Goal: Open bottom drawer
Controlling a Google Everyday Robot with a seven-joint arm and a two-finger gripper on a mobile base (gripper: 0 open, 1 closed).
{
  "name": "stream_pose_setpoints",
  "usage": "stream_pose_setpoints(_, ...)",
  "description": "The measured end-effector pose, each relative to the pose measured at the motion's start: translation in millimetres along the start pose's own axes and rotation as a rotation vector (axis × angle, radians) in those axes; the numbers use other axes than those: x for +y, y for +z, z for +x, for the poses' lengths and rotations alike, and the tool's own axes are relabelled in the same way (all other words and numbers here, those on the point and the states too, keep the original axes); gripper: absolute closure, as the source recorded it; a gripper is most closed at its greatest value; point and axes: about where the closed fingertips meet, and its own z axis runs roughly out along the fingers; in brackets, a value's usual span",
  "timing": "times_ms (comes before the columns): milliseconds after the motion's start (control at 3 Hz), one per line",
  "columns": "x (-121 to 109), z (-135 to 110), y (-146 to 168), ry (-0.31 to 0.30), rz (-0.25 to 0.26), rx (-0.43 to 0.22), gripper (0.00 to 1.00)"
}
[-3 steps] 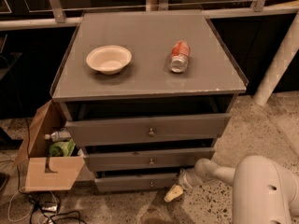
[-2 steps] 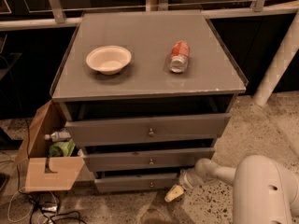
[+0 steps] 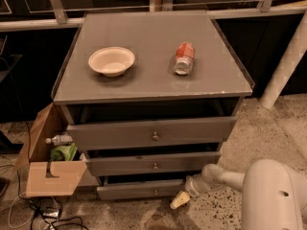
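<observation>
The bottom drawer (image 3: 144,189) is the lowest, slimmest grey front of three in the cabinet, with a small brass knob (image 3: 155,192) at its centre. It stands pulled out a little, with a dark gap above it. My gripper (image 3: 179,201) is low at the drawer's right end, just off its front corner and near the floor, on the end of the white arm (image 3: 225,178) that reaches in from the right. The mid-sized drawer (image 3: 153,164) and the tallest top drawer (image 3: 151,134) above it also stand out a little.
On the cabinet top (image 3: 153,75) sit a cream bowl (image 3: 111,61) and a can lying on its side (image 3: 183,58). An open cardboard box (image 3: 48,166) with a bottle and green stuff stands on the floor at the left. Cables lie at lower left. A white pole (image 3: 283,66) leans at the right.
</observation>
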Motion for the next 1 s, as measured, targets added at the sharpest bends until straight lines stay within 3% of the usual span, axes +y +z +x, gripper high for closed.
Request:
stream_pose_setpoints(333,8,8,-5,0.013,-0.003,0.009,0.00)
stream_pose_setpoints(667,29,29,-21,0.054,-0.008,0.027,0.00)
stream_pose_setpoints(1000,61,69,-67,0.153,0.014,0.060,0.00)
